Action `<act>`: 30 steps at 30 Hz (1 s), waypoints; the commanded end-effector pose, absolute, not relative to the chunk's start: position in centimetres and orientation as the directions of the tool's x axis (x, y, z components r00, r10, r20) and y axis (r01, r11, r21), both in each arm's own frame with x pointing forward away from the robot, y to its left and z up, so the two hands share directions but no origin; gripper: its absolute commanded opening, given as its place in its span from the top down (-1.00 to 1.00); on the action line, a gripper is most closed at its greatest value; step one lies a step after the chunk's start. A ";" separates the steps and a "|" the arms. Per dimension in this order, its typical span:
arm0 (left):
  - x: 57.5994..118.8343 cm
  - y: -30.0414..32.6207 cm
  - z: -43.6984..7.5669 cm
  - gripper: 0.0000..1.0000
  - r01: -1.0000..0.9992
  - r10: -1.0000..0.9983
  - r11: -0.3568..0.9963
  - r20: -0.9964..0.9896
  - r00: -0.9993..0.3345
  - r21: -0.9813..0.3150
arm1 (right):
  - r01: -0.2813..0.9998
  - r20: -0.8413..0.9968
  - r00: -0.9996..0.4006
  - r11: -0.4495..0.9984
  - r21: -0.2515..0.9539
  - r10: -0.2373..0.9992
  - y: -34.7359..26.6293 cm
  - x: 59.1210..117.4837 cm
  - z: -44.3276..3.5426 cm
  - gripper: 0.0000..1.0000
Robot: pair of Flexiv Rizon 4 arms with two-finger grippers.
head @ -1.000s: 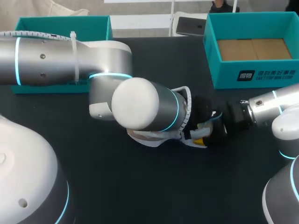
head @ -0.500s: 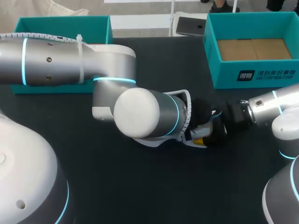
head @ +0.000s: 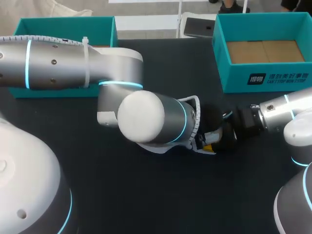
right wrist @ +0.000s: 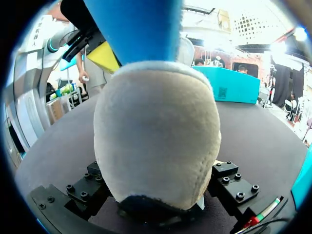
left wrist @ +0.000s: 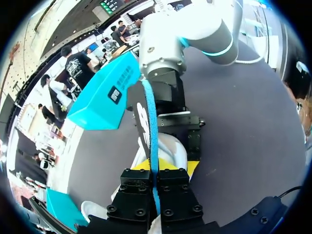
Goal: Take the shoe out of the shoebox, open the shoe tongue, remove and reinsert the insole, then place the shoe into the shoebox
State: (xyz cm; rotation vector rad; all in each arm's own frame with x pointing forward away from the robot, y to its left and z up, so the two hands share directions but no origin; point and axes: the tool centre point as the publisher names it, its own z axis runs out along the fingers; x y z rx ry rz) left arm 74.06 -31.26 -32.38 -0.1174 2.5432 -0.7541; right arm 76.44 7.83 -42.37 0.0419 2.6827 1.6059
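Observation:
The shoe (head: 156, 147) lies on the dark table, mostly hidden under my left arm, which reaches past the middle. Its beige heel (right wrist: 156, 141) sits between the fingers of my right gripper (right wrist: 156, 204), which is shut on it from both sides. The blue insole (left wrist: 152, 122) stands edge-on out of the shoe's white opening (left wrist: 170, 148). My left gripper (left wrist: 157, 168) is shut on that insole, just above the shoe. In the head view the left gripper (head: 207, 144) and the right gripper (head: 225, 136) meet at the shoe's heel end.
The open teal shoebox (head: 265, 78) with a brown cardboard floor stands at the back right. A second teal box (head: 66, 20) stands at the back left, behind my left arm.
The left gripper's fingers have closed on the blue insole. My left arm has shifted slightly right over the shoe. The right arm has kept still.

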 end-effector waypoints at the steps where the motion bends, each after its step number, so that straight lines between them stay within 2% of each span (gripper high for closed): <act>1: 74.0 -30.2 -30.2 1.00 0.036 -0.216 0.822 -0.368 -0.904 -0.569 | 0.016 0.001 -0.999 0.475 0.880 0.032 8.2 76.7 -42.9 1.00; 16: 72.0 -32.2 -21.9 1.00 -0.037 -0.150 0.769 -0.124 -0.981 -0.638 | 0.016 0.001 -0.999 0.475 0.880 0.032 8.2 76.7 -42.9 1.00; 30: 72.0 -33.2 -13.8 1.00 -0.100 -0.073 0.628 0.069 -0.995 -0.772 | 0.016 0.001 -0.999 0.475 0.880 0.032 8.2 76.7 -42.9 1.00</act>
